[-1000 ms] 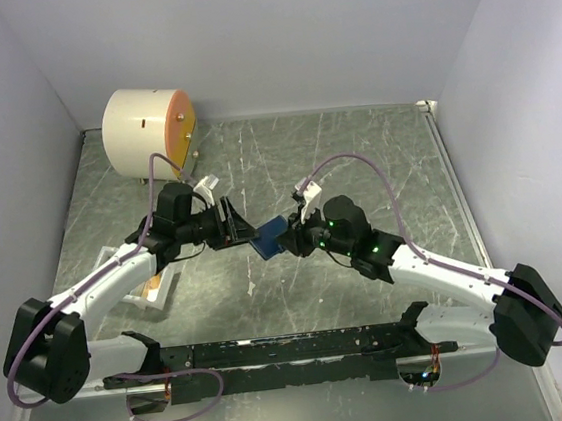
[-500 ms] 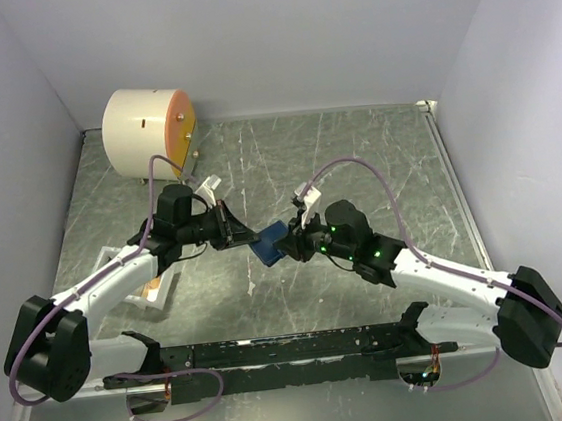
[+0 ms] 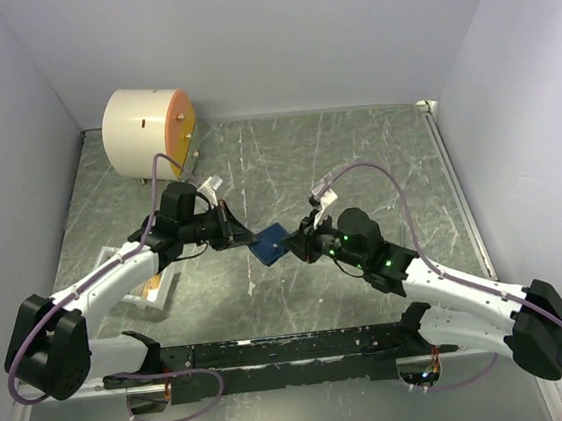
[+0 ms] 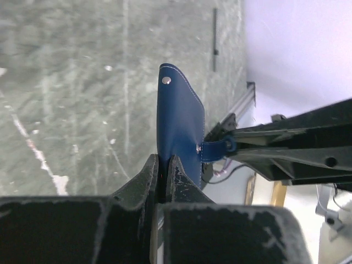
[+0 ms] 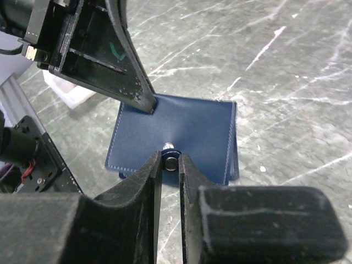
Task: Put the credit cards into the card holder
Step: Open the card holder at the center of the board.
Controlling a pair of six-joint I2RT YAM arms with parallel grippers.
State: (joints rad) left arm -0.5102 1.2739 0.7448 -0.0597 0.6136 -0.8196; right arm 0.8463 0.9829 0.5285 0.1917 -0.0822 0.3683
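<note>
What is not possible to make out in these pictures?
- pockets of the card holder: all views show only its outer side.
- white tray, top view: mostly under the left arm; contents unclear.
- dark credit card: seen in no view.
- rear of the left gripper, right wrist view: cut off at the top edge.

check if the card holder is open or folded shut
Folded shut: the card holder shows only its navy outside, with both layers lying together at one edge.

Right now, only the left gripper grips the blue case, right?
No, both grip it. The left gripper pinches the case by one edge, and the right wrist view shows the right gripper shut on its snap tab.
</note>
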